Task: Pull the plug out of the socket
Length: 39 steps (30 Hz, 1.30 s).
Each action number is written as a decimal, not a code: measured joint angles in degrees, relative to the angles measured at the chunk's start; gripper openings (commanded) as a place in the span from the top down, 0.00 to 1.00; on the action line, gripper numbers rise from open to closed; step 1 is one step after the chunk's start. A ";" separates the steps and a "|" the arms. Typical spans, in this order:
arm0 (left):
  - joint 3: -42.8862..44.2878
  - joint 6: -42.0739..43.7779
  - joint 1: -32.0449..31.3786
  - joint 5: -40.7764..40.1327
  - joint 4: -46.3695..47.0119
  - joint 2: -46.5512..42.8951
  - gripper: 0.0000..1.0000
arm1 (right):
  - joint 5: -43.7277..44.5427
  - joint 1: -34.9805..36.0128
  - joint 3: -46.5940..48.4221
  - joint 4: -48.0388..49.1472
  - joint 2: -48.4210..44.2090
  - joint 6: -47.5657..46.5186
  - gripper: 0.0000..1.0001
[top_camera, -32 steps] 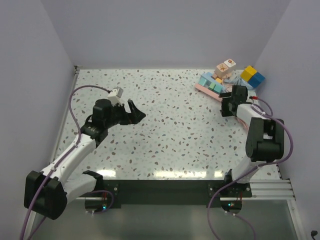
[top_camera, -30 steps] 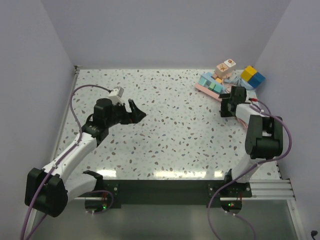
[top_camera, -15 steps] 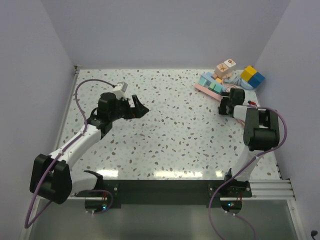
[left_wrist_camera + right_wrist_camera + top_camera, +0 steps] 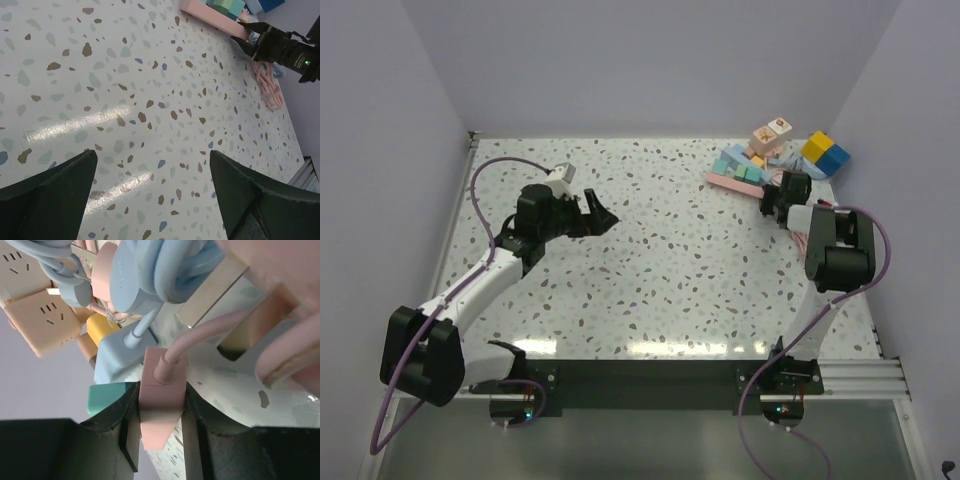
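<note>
Top external view: vs half a sec ago the right gripper (image 4: pixel 773 200) sits a touch further toward the back wall, at the near-right end of the long pink plastic socket strip (image 4: pixel 732 182), & the strip looks nudged slightly. Its claw, part open a moment back, is now pinched on the end of the pink strip, one finger on each side. A pink round cable (image 4: pixel 200 340) leaves the strip's held end.

The left arm matches half a sec ago; vs a sec ago it reaches further up the table. The left gripper (image 4: pixel 597 215) hangs over the speckled tabletop (image 4: pixel 670 270), well apart from the strip, claw spread wide.

Holders: the pink strip, w/ mint & teal adapter blocks (image 4: pixel 745 165) on top, & a pale blue strip behind it.

Right wrist cam only:
- end of the pale blue strip (image 4: pixel 117 357) w/ blue lead, beside the pink strip
- teal block (image 4: pixel 107 396) by one finger
- beige socket cube (image 4: pixel 42 322)
- thick pale-blue cable coil (image 4: pixel 165 265)

Left wrist cam only: loose coil of pink cord (image 4: pixel 267 85) on the table beside the right gripper.

Top cam: yellow cube (image 4: pixel 817 146), blue cube (image 4: pixel 836 160) & wooden picture cube (image 4: pixel 775 130) at the far right.
</note>
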 measured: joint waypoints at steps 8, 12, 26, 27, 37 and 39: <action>-0.94 -0.79 0.00 -0.63 1.92 -0.02 0.00 | -3.30 2.14 -5.22 0.04 -5.01 -6.60 1.00; -3.34 -1.90 0.00 -0.66 3.72 -0.02 0.00 | -5.92 5.40 -8.20 -1.55 -7.96 -11.63 1.00; -5.97 6.29 0.02 2.73 2.43 0.35 0.01 | -27.43 16.31 -3.19 -7.63 -3.37 -35.69 1.00; -5.97 7.61 0.04 4.28 2.38 0.81 0.01 | -29.22 16.48 -1.77 -8.98 -2.51 -38.07 1.00; -6.05 13.62 -1.40 22.62 4.81 11.15 0.03 | -37.13 22.10 5.11 -20.06 0.48 -53.07 1.00; -5.57 14.53 -2.49 24.59 4.44 14.05 0.04 | -37.13 23.61 5.60 -20.65 0.63 -53.88 1.00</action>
